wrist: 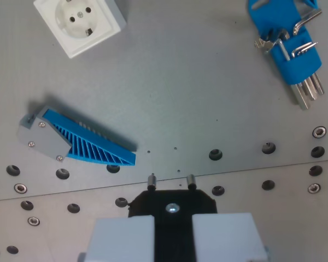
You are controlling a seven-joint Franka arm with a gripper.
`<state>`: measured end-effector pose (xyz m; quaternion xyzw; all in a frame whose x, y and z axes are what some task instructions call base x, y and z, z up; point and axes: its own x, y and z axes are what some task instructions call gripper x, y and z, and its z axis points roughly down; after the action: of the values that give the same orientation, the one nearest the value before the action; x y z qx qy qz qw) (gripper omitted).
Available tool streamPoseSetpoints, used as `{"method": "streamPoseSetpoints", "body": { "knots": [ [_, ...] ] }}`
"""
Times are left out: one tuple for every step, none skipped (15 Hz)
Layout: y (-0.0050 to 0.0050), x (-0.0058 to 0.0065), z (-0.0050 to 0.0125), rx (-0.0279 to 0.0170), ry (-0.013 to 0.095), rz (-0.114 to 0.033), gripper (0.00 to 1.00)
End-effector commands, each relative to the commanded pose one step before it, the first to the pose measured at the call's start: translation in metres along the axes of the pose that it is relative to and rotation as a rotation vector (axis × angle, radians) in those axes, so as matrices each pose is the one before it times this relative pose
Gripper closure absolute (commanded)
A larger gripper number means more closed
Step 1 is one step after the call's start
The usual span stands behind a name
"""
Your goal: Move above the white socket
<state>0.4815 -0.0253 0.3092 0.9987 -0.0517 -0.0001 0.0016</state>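
socket (79,23) white | ribbed wedge (93,143) blue, grey cap | key holder (284,41) blue

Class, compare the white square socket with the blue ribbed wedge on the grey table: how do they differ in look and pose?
The white square socket is boxy with a round recessed face; the blue ribbed wedge is long, tapered and finned. The socket is plain white; the wedge has a grey end block. Both rest on the grey table.

You're looking straight down on a grey metal table (197,93), matte and evenly lit, with soft shadows. A seam (273,170) crosses it near the bottom, tilted slightly. Rows of bolt holes (215,154) run along both sides of that seam, some holding screws (318,131).
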Motion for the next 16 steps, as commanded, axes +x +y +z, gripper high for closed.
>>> {"method": "streamPoseSetpoints", "body": {
  "knots": [
    [0.00001,-0.00006,0.00001,-0.00001,0.0004,-0.0001,1.00],
    [-0.00001,0.00000,0.00002,0.00002,0.0002,-0.0004,1.00],
    [-0.00001,0.00000,0.00002,-0.00003,-0.0001,-0.0002,1.00],
    [-0.00002,0.00001,0.00006,0.00008,0.0002,-0.0001,1.00],
    [-0.00005,0.00003,0.00012,0.00026,-0.0001,-0.0008,1.00],
    [-0.00008,0.00005,0.00020,-0.00004,-0.0005,-0.0020,1.00],
    [-0.00013,0.00008,0.00032,0.00031,0.0002,-0.0028,1.00],
    [-0.00019,0.00011,0.00047,0.00031,0.0000,-0.0037,1.00],
    [-0.00027,0.00016,0.00065,0.00036,-0.0003,-0.0050,1.00],
    [-0.00035,0.00021,0.00085,0.00038,0.0001,-0.0053,1.00],
    [-0.00043,0.00028,0.00108,0.00066,0.0013,-0.0062,1.00],
    [-0.00052,0.00035,0.00131,0.00072,0.0025,-0.0071,1.00],
    [-0.00061,0.00044,0.00154,0.00107,0.0032,-0.0071,1.00],
    [-0.00069,0.00054,0.00178,0.00121,0.0044,-0.0077,1.00],
    [-0.00060,0.00054,0.00162,0.00131,0.0048,-0.0066,1.00],
    [-0.00066,0.00062,0.00182,0.00131,0.0034,-0.0073,1.00]
  ]
}}
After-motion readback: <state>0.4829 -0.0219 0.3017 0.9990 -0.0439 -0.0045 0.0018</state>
